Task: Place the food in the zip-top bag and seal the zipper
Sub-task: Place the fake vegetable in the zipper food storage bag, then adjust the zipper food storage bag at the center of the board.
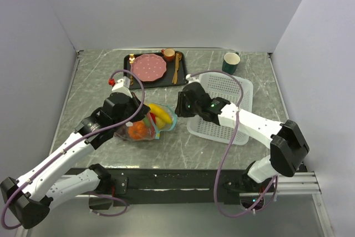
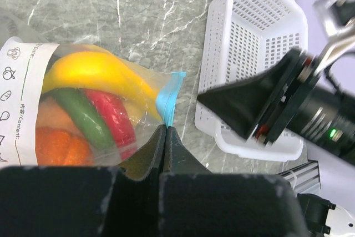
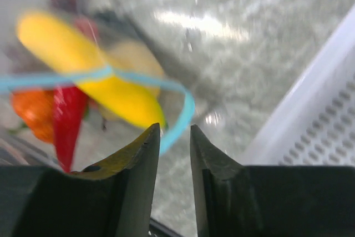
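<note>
**Filled bag [image 1: 145,126], mouth not yet sealed**

A grey marbled worktop [image 1: 183,148] sits between plain white walls. The bag lies left of centre, just beside a white basket [image 1: 222,104]. The food is inside it: a banana [image 2: 94,70], a red chili [image 2: 113,117] and an orange fruit [image 2: 55,145] show through the plastic.

My left tool [image 2: 165,129] is closed tight on the bag's plastic, right under one end of the teal zipper [image 2: 168,95]. My right tool [image 3: 175,129] hovers just off the mouth. Its fingers are a narrow gap apart and hold nothing; the teal zipper and worktop show between them. From that wrist the zipper gapes in a loop, so I judge the filling done and the sealing in hand.

To do it well, I would use the left tool's pinch as the anchor and hold the strip taut. The right tool should meet the zipper beside that anchored end with both lips squarely between its fingers. It should then close firmly and slide along the strip toward the far corner. The soft plastic may bunch, or the banana's tip near the mouth may block the lips, so a slow, level pass looks safest. The right wrist view is blurred, so I cannot tell how near the fingers are to the strip.
</note>
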Controlling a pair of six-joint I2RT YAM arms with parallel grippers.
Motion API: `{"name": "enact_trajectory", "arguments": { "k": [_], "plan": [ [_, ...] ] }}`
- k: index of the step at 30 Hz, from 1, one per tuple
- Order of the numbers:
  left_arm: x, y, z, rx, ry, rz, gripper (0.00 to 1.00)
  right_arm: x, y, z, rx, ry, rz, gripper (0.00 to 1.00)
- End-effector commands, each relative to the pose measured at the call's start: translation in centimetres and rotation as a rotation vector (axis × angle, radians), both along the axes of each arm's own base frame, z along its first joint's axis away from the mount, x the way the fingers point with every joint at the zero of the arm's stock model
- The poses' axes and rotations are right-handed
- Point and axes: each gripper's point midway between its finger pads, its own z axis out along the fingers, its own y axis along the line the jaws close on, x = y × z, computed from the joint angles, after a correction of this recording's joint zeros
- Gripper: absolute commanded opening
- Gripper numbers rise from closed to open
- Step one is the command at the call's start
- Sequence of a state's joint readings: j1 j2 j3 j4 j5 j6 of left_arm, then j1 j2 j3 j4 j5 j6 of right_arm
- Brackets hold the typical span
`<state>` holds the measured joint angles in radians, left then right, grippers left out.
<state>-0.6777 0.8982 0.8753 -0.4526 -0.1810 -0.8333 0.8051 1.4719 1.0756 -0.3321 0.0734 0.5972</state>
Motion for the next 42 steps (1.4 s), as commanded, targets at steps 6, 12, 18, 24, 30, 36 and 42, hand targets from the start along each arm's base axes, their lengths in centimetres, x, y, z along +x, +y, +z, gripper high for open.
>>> {"name": "enact_trajectory", "arguments": {
  "k": [6,12,18,24,30,36,42],
  "plan": [
    [0.7,0.0,1.9,-0.035,-0.057,0.021,0.01,2.0,4.4,2.3,0.087,-0.031,0.165,0.42],
    [0.6,0.0,1.8,-0.037,-0.054,0.021,0.01,2.3,4.2,0.2,0.030,-0.017,0.168,0.43],
    [0.5,0.2,1.8,-0.032,-0.053,0.021,0.01,4.2,4.2,-0.4,-0.038,-0.056,0.163,0.42],
    [0.3,0.5,1.9,-0.038,-0.055,0.036,0.01,4.4,2.1,-2.1,-0.080,-0.011,0.087,0.41],
    [0.3,0.1,1.7,-0.043,-0.052,0.020,0.01,3.7,0.8,-2.4,-0.002,0.005,0.055,0.43],
    [0.5,-0.2,1.9,-0.041,-0.054,0.012,0.01,2.9,2.4,-3.3,0.070,0.060,0.104,0.43],
    [0.5,0.1,2.0,-0.038,-0.055,0.022,0.01,2.6,3.6,-3.6,0.129,0.107,0.108,0.43]
  ]
}}
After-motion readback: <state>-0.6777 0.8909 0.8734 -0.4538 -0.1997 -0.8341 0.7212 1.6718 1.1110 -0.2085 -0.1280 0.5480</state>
